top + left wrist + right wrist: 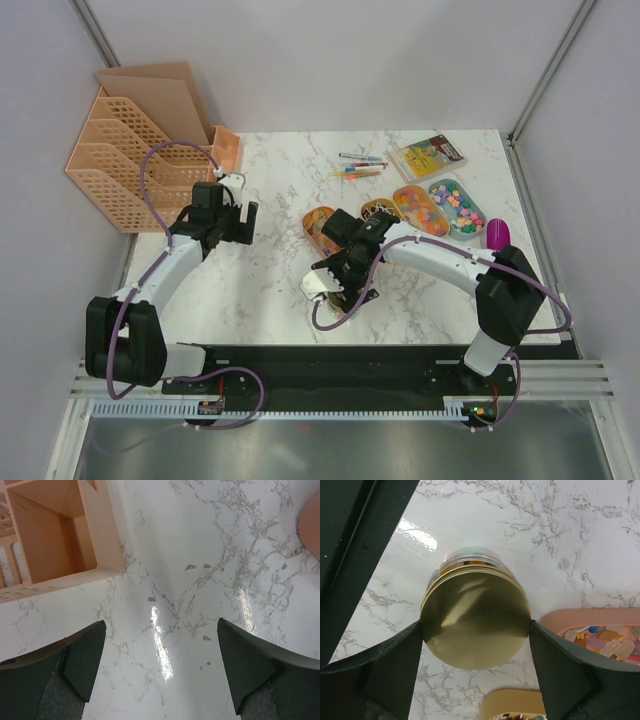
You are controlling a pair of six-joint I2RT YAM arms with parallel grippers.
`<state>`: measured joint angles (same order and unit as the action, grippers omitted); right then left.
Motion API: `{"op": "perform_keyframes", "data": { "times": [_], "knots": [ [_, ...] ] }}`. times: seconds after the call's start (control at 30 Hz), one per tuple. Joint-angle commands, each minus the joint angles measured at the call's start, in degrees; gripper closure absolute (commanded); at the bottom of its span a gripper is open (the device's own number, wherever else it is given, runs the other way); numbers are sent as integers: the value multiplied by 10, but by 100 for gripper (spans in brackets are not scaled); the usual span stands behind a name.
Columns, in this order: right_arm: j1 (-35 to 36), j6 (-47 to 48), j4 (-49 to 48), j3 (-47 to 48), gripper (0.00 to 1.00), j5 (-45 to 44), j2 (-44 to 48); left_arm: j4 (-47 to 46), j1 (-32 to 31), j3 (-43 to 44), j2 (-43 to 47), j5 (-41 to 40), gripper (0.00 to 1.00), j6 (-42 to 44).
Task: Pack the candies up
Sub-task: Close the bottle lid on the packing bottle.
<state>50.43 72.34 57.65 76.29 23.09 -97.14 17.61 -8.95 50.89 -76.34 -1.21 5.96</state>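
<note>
Gold lid (470,600) hides nearly all the jar (472,557) clamped by right gripper (475,629).

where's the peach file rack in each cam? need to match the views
Top external: the rack is in the upper left, at the table's far-left corner.
Left wrist: only its end box shows, open, in the top-left corner.
Right wrist: not in it.
Shared landmark: the marble table, visible in all three views.
</note>
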Motion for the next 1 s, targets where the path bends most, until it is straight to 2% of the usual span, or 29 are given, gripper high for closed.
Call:
{"op": "perform_keyframes", "data": {
  "times": [0.0, 0.8, 0.83, 0.87, 0.9, 0.97],
  "knots": [
    [5, -17, -21, 5, 14, -8, -9, -20, 5, -9, 22, 5, 0, 0],
    [14, -51, -61, -51, 14, -33, -1, -22, 9, -15, 24, 10, 0, -4],
    [13, -51, -61, -56, 13, -37, 2, -23, 9, -16, 24, 10, 0, -5],
    [13, -51, -63, -60, 5, -39, 5, -23, 9, -17, 23, 10, 0, -5],
    [13, -51, -67, -64, 2, -41, 15, -22, 9, -16, 24, 10, 0, -6],
    [14, -56, -75, -80, 2, -46, 28, -22, 9, -17, 24, 10, 0, -6]
  ]
}}
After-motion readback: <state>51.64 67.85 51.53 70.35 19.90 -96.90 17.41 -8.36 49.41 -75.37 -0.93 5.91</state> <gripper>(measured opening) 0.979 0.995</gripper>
